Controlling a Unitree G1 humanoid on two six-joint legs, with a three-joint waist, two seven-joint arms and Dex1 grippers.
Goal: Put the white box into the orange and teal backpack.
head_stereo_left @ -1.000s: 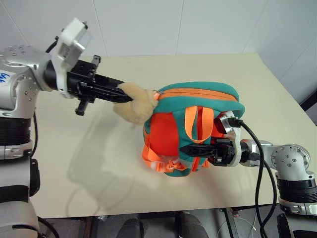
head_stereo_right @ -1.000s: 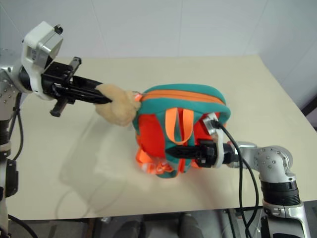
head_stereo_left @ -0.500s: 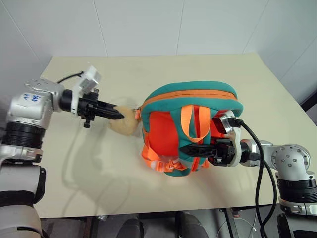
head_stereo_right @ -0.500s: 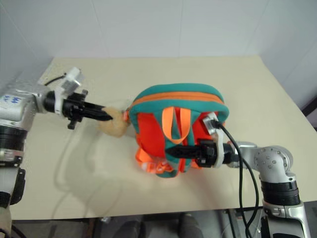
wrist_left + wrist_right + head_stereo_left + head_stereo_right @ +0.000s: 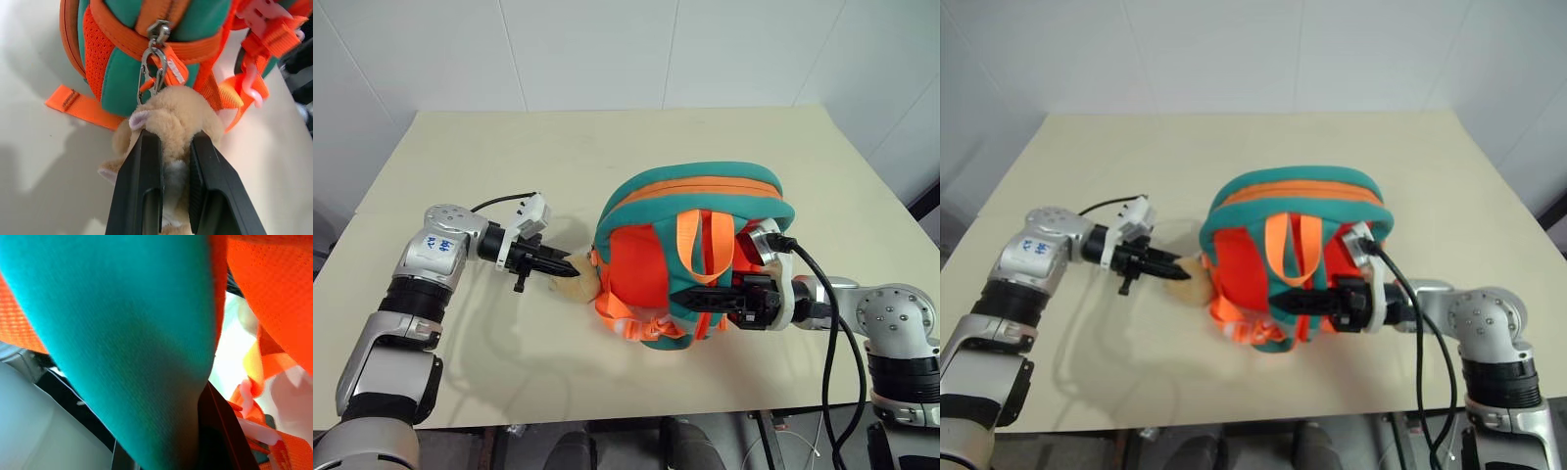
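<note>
Left hand point(image 5: 168, 147) lowered, clamping plush bear point(image 5: 171, 117); right hand point(image 5: 690, 298) against backpack point(image 5: 695, 196), grip possibly loosened, unclear.

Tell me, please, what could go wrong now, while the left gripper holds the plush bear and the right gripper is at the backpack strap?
1. The left gripper is shut on the plush bear, which hangs from the orange and teal backpack by a small metal clip; a pull could strain the clip or drag the bag.
2. The right gripper sits against a teal strap, and its fingers might snag there.
3. The zipper looks closed.
</note>
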